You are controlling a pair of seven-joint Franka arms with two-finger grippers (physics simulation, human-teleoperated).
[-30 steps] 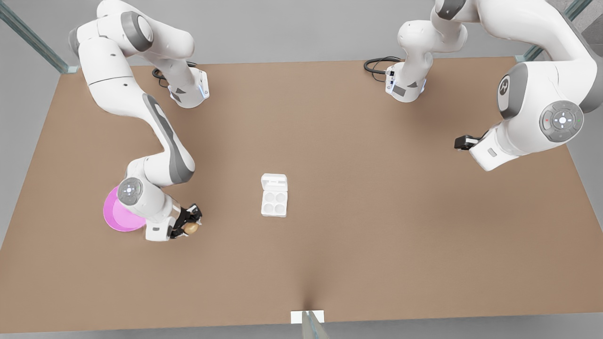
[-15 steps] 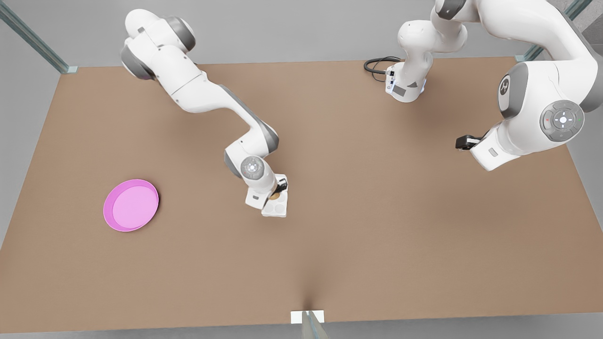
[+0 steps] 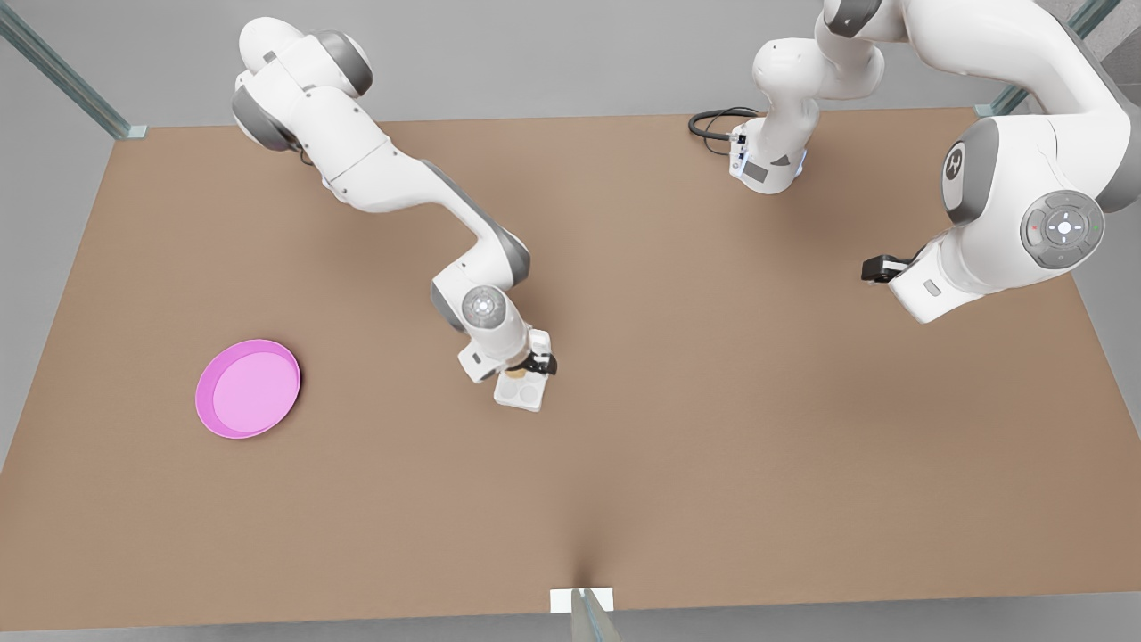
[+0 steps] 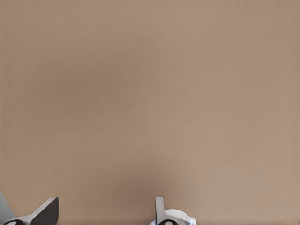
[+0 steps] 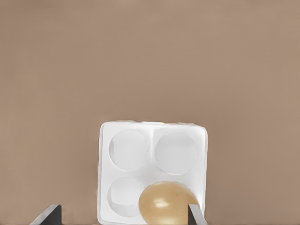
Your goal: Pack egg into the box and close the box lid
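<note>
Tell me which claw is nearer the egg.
The right claw. It hangs directly over the box, its open fingers on either side of the egg in one cup. The left claw waits far off over bare table, toward the front view's right.

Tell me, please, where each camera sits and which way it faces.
Front view: high above the table, looking down; both arms show.
Left wrist view: on the waiting arm, facing bare table; open left pincer tips show.
Right wrist view: above the box and the egg; open right pincer tips show.
Shared: front and right wrist views show the box.
</note>
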